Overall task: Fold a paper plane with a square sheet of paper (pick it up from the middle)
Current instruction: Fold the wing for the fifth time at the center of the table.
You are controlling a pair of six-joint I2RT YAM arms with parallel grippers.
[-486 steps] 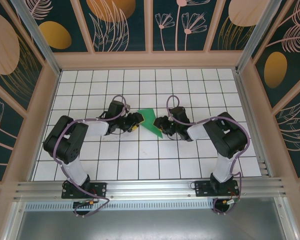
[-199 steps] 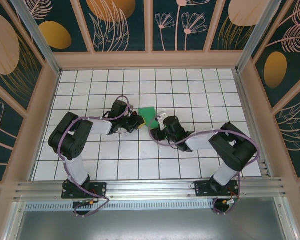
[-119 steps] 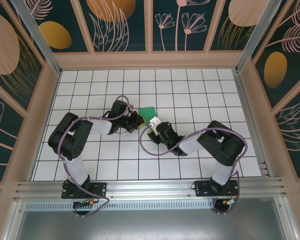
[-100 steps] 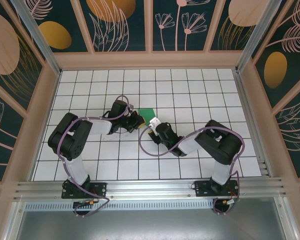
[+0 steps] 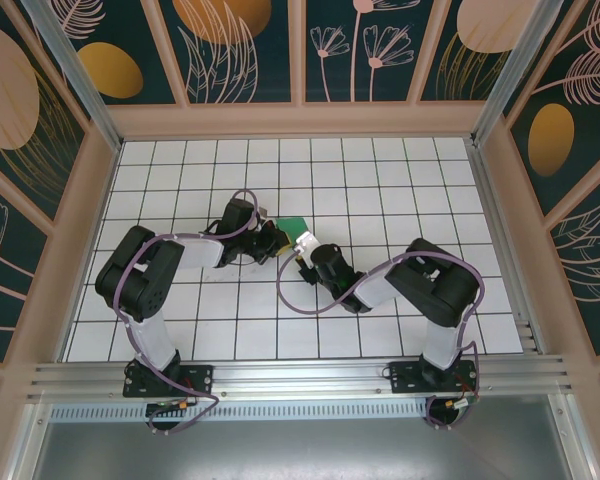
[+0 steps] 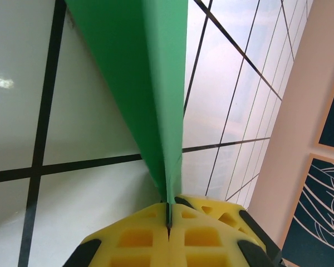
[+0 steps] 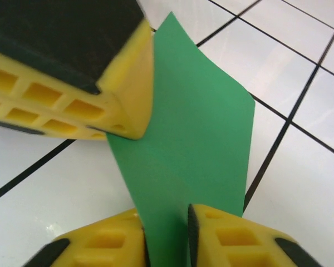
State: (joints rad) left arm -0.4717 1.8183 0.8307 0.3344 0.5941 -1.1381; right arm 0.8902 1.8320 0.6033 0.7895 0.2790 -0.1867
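The square sheet of paper (image 5: pixel 294 226) is a creased bright-green shape, held up off the tiles mid-table. My left gripper (image 5: pixel 273 241) is shut on its left edge; in the left wrist view the yellow fingertips (image 6: pixel 139 236) pinch the paper (image 6: pixel 145 83) along a crease. My right gripper (image 5: pixel 297 252) has come in from the right and below. In the right wrist view its jaws (image 7: pixel 166 214) stand on either side of the paper (image 7: pixel 195 133), with a narrow gap left beside the right pad. The left gripper's finger (image 7: pixel 72 72) shows at upper left.
The white gridded table (image 5: pixel 400 180) is walled by wooden panels (image 5: pixel 300 120) at the back and both sides. Both arms reach in from the metal rail (image 5: pixel 300 375) at the near edge and meet near the table's middle.
The right gripper has slid left up to the paper and its jaws have narrowed around it. The left gripper has closed on the paper and kept its place.
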